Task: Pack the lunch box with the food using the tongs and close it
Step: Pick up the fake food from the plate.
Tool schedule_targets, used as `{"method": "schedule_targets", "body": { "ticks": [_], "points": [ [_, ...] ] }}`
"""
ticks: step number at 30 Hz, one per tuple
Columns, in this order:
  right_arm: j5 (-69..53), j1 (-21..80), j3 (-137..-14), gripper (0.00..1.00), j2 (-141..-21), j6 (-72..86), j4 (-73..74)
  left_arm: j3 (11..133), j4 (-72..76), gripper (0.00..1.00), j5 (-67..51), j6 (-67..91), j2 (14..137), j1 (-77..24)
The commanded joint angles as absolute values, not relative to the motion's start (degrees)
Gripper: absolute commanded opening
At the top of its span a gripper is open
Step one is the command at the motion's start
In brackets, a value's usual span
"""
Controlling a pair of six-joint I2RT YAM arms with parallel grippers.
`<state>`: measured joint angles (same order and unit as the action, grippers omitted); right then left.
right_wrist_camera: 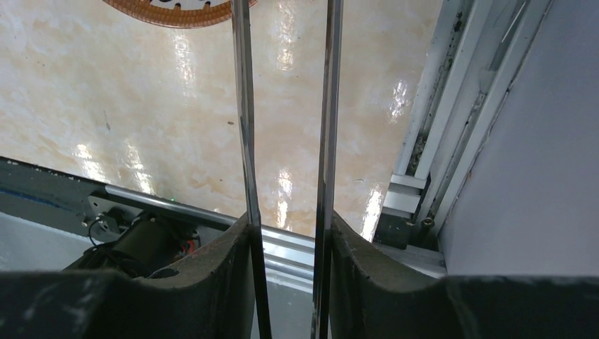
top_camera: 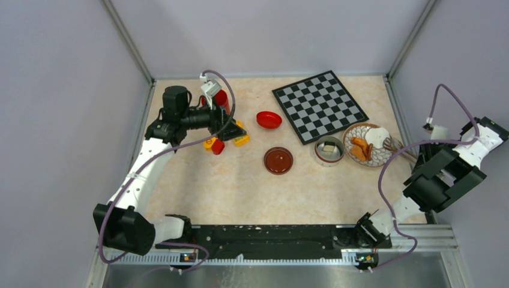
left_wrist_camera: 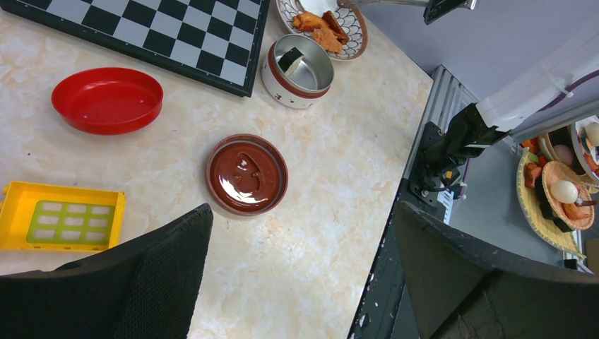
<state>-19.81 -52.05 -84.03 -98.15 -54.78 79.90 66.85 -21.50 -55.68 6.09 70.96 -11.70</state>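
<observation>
Around the work area: a chessboard (top_camera: 319, 107) is lying at the far side of the tabletop (top_camera: 240, 192), w/ a red bowl (top_camera: 269, 119) just left of it. Yellow and red toy blocks (top_camera: 241, 140) are sitting far-left, right under the left arm. A round brown-red lid (top_camera: 278, 160) is lying flat near the middle, close to the lunch box (top_camera: 329, 150) but apart from it. The box is standing open by the near corner of the chessboard, just beside the patterned plate (top_camera: 367, 144) on its right. One small chunk is lying inside the box. The rest of the food (top_camera: 361, 148), orange-brown pieces w/ a pale one, is sitting on the plate.

The right fingers (right_wrist_camera: 212, 282) are clenching the tongs (right_wrist_camera: 244, 106), pressing on both thin arms from outside. The arms are running almost parallel w/ a gap between, pointing toward the plate rim. In the top view the tips are reaching the plate's right side; whether they are touching food I cannot tell. The left fingers (left_wrist_camera: 162, 282) are standing wide apart, grasping nothing, hovering over the blocks, well apart from the box.

Edges: the plate is sitting near the right wall & the metal rail (right_wrist_camera: 417, 141), so the right arm is working in a narrow strip. Open tabletop is stretching betw. the lid and the near edge
</observation>
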Motion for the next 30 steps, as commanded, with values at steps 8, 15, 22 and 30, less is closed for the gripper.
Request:
{"method": "schedule_targets", "body": {
  "ticks": [8,15,22,30],
  "points": [
    [-25.89,-53.18,-87.67,0.36,-103.1,-53.16,78.69,67.31,-20.4,0.99,-56.73,6.28,70.29,-11.42],
    [-27.59,-51.53,-87.46,0.35,-104.05,-52.83,78.17,67.26,-20.16,0.99,-56.74,6.45,70.78,-11.43],
    [-29.05,-50.1,-87.4,0.29,-104.16,-53.15,78.7,67.27,-20.04,0.99,-56.54,6.52,70.92,-11.43],
    [-31.18,-50.1,-88.63,0.21,-101.64,-56.33,82.44,67.07,-19.62,0.99,-56.47,6.84,70.75,-11.43]
  ]
}}
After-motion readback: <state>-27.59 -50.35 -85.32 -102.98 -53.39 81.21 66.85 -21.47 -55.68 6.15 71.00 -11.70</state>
